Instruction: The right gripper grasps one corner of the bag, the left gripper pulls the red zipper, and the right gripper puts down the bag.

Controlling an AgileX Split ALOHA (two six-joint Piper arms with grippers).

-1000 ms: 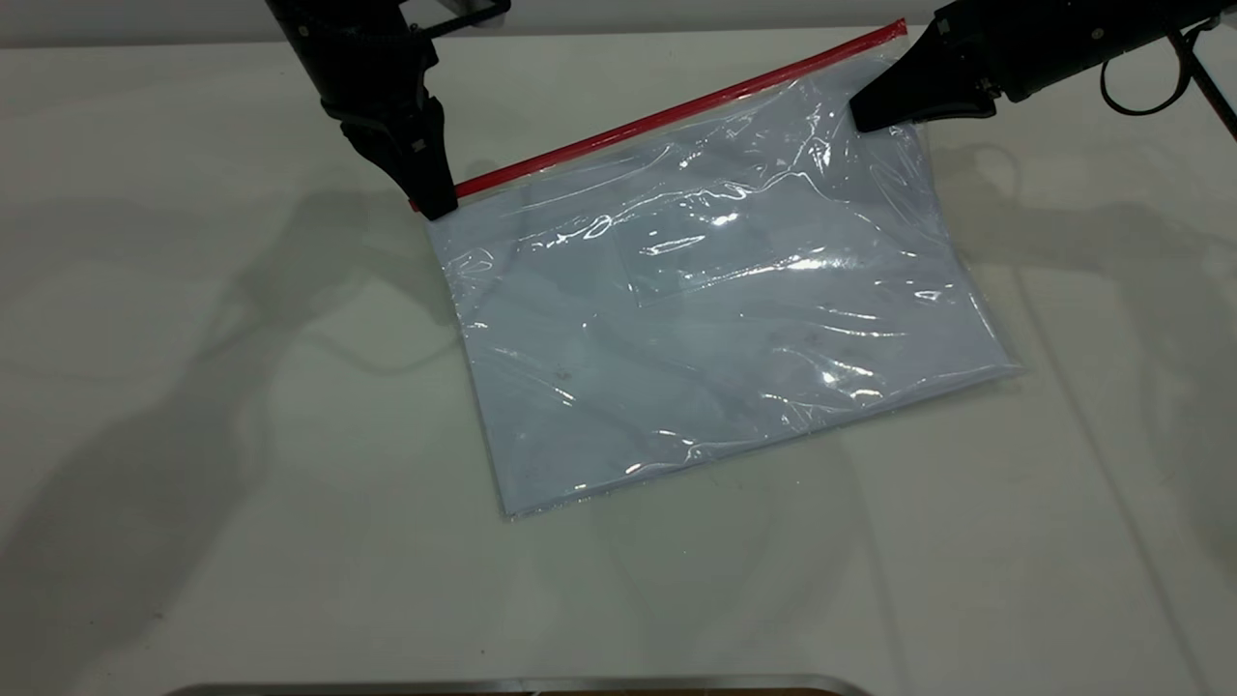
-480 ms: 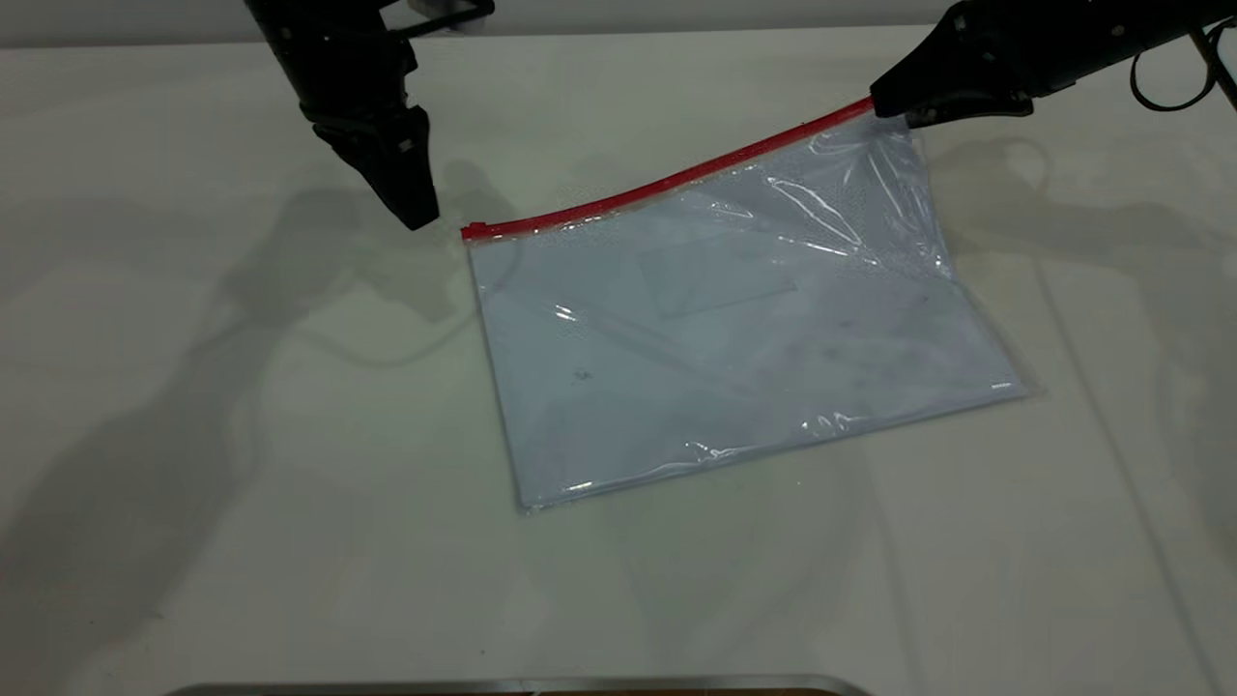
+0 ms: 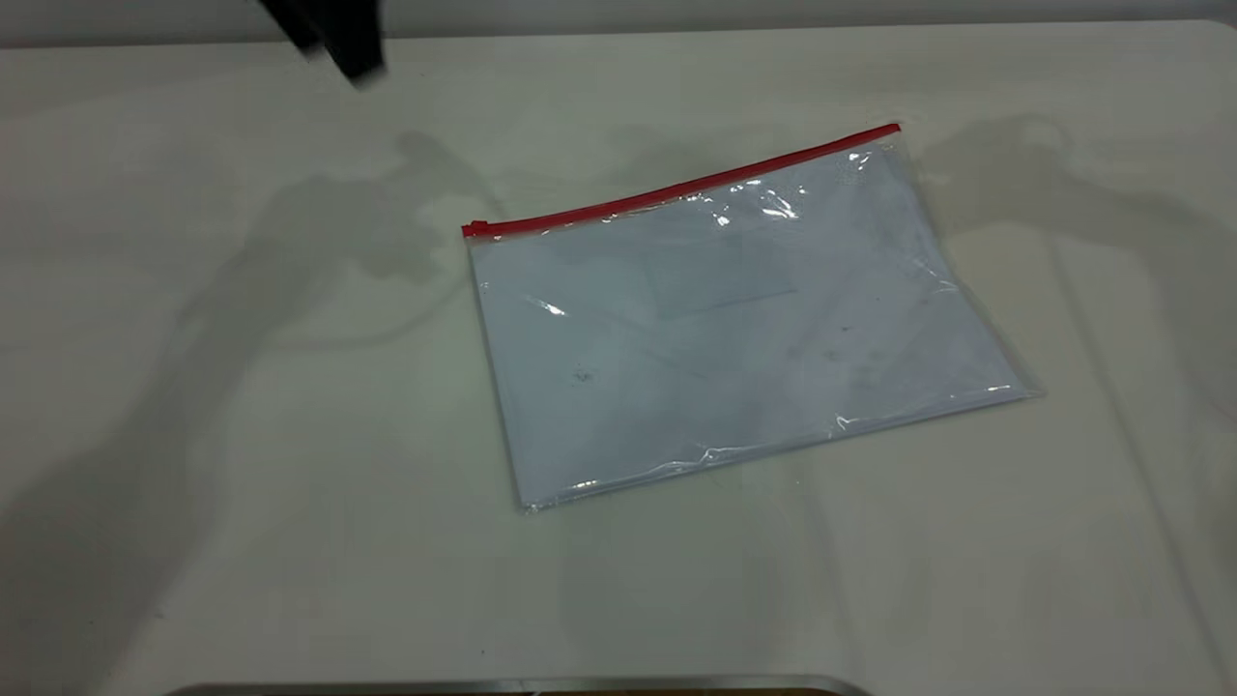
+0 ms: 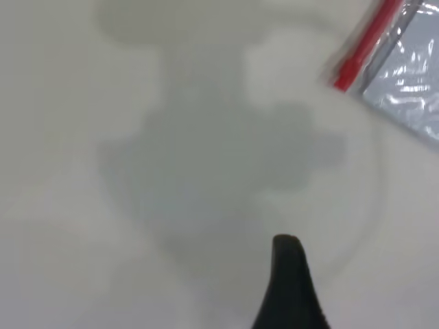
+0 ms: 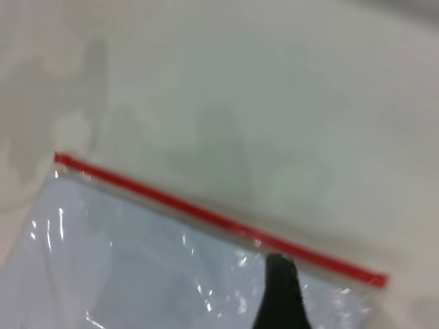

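Clearing away is all that's left: the bag lies flat on the worktop, red zipper along its far edge. Keep both hands high; they're empty and the left is open, but whether the right is open can't be judged.

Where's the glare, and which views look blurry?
Exterior view: small glints on the bag near the red zipper, soft arm shadows across the table, left end effector smeared. Both wrist views: soft, out of focus.

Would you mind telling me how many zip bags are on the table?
1: the bag lies flat mid-table, its red zipper along the far edge. None seems hidden.
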